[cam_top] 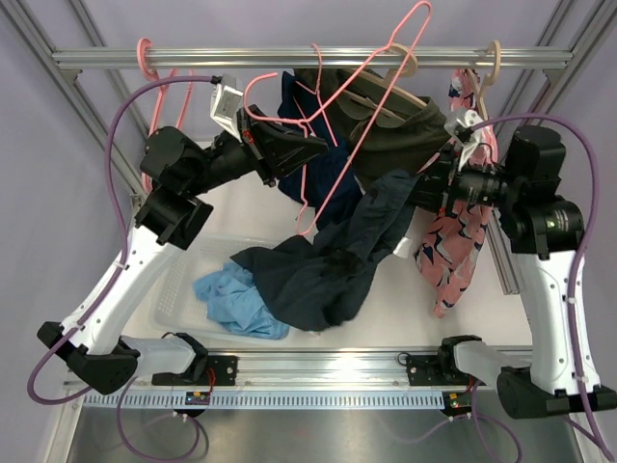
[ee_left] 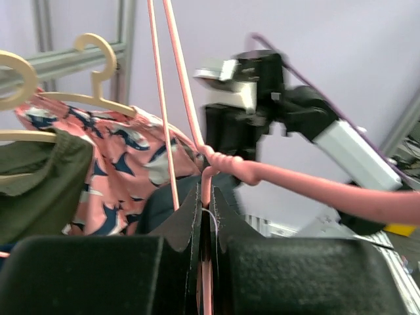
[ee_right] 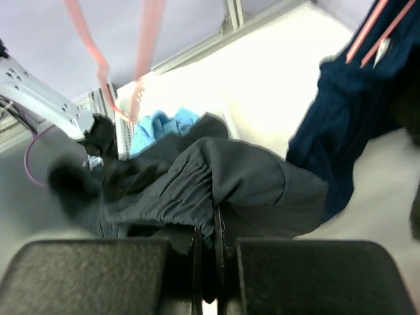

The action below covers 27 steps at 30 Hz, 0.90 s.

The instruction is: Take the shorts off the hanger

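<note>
**Both end effectors clamped, one pair of shorts in the bin**

Start at the near edge: your two arms rise from their bases and lean away over the bench, each elbow bent outward and each forearm turned in toward the middle.

Just beyond the bases sits a clear plastic bin. The light sky-blue shorts lie crumpled inside it. The lower end of the dark slate-navy shorts sags over the bin's right side, partly on the blue pair.

That dark pair stretches up and right to your right end effector. Its fingers are pinched shut on a fold of the gathered, matte fabric. A small white label shows on the cloth just below the grip.

Your left end effector is held high. Its serrated black fingers are closed on the thin rod of a pink wire hanger. The hanger is steeply tilted.

The deep navy shorts hang behind the left fingers with the pink wires crossing them.

Farther back, olive-green shorts hang from a beige hanger. Pink patterned shorts dangle at the right, beside the right wrist. The ribbed metal rail spans the back.
</note>
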Tool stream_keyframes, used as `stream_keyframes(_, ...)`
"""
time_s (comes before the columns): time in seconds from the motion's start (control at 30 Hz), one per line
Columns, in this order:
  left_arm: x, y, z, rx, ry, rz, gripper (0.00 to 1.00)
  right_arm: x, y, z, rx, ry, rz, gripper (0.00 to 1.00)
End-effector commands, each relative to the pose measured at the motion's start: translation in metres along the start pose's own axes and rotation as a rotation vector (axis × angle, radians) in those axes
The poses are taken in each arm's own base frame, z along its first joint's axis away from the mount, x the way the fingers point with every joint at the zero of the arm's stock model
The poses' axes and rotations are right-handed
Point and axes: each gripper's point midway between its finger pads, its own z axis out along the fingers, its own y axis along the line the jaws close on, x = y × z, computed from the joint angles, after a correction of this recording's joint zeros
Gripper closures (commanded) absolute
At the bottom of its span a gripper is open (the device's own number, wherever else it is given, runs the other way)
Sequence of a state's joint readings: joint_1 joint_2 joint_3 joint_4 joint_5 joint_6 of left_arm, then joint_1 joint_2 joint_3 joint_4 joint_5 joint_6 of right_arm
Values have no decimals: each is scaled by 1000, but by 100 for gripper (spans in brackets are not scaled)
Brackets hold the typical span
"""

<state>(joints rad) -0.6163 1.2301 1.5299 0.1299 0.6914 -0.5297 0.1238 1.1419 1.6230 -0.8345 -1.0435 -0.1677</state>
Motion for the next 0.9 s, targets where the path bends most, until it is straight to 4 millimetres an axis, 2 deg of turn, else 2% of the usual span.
stream_keyframes(0.0, -64, -21, -4, -17, -153, 180, 100, -71, 41, -29, -13, -195, -244, 100)
stream_keyframes(0.07, -65, -18, -12, -72, -117, 235, 100, -95, 47, -37, -14, -239, -247, 100)
stream_keyframes(0.1, -68, -15, -17, -104, -118, 252, 100, -111, 58, -45, -18, -266, -289, 100)
stream_keyframes(0.13, -62, -10, -22, -140, -84, 242, 100, -118, 63, -47, -29, -276, -277, 100)
stream_keyframes(0.2, -62, 1, -38, -239, -67, 274, 100, -136, 68, -52, -31, -309, -296, 100)
stream_keyframes(0.27, -65, 11, -54, -344, -65, 318, 100, -145, 71, -55, -41, -321, -311, 100)
stream_keyframes(0.4, -44, 38, -82, -528, 26, 315, 100, -148, 76, -56, -53, -328, -308, 100)
stream_keyframes(0.47, -41, 40, -94, -575, 43, 335, 100, -155, 76, -63, -22, -341, -333, 100)
stream_keyframes(0.5, -34, 48, -102, -622, 70, 325, 100, -157, 78, -65, -17, -344, -336, 100)
stream_keyframes(0.57, -30, 51, -111, -659, 88, 329, 100, -156, 77, -65, -11, -337, -325, 100)
stream_keyframes(0.63, -20, 59, -120, -712, 119, 307, 100, -145, 68, -61, -5, -314, -303, 100)
stream_keyframes(0.67, -16, 62, -122, -725, 130, 295, 100, -126, 53, -54, -4, -275, -220, 100)
stream_keyframes(0.7, -9, 67, -126, -752, 150, 277, 100, -114, 42, -49, 5, -253, -210, 100)
stream_keyframes(0.73, -3, 71, -127, -769, 163, 250, 100, -101, 38, -47, 8, -234, -186, 100)
stream_keyframes(0.77, 5, 78, -128, -788, 185, 228, 100, -67, 19, -37, 12, -174, -69, 100)
stream_keyframes(0.83, 19, 87, -132, -828, 224, 173, 100, -33, -4, -31, 73, -117, -80, 100)
stream_keyframes(0.87, 27, 95, -132, -844, 245, 151, 100, 4, -19, -25, 90, -48, 16, 100)
